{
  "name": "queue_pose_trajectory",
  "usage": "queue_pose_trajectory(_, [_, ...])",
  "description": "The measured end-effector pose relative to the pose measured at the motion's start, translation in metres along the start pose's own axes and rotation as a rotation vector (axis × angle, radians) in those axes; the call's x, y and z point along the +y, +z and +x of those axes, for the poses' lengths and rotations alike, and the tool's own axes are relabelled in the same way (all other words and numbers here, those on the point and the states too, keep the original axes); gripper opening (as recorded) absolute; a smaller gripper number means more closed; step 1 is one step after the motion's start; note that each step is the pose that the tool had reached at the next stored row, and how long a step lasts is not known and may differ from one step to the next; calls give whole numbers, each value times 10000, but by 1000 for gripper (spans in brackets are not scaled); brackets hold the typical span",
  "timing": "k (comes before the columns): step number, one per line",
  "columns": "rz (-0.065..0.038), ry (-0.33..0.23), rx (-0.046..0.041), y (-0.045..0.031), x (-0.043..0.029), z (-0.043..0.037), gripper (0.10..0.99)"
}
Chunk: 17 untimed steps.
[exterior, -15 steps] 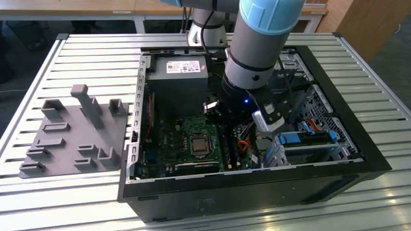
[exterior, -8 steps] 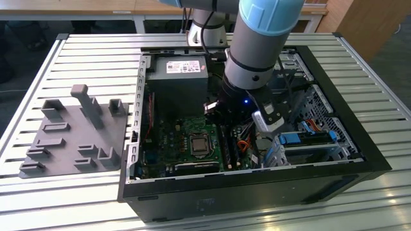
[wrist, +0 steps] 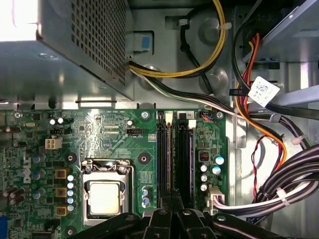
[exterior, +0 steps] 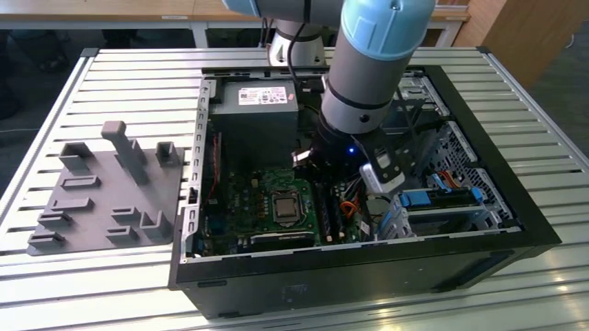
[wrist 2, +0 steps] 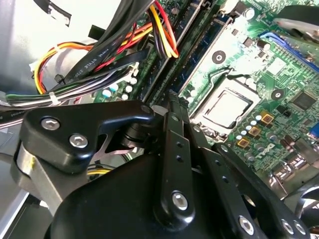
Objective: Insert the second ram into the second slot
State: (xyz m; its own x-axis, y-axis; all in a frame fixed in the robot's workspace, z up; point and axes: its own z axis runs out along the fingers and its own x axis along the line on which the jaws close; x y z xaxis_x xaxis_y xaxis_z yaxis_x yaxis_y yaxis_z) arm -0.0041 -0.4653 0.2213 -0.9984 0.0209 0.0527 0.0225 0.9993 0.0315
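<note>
Exterior view: arm point(exterior: 368, 62) reaches down into open PC case point(exterior: 515, 207) at frame centre, on slatted worktop point(exterior: 120, 83). First wrist view: second ram point(wrist: 169, 159) stands in slot right of CPU socket point(wrist: 105, 196), lower centre. Second wrist view: jaws closed on the ram's edge, gripper point(wrist 2: 172, 102) mid-frame.

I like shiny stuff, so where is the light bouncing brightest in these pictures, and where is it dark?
In the first wrist view, glare whitens the corner of the grey power supply box, and the processor gleams softly. In the second wrist view, the gripper is a dark mass up close. In the exterior view, the slatted table is bright, while the computer case interior lies in shade.
</note>
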Motion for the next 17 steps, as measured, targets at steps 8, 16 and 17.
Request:
queue_pose_trajectory(8, [29, 1, 7, 80, -2, -5, 106])
queue_pose_trajectory(16, [-6, -1, -2, -96, 5, 4, 106])
queue_pose_trajectory(17, [-3, 0, -1, -128, 6, 6, 106])
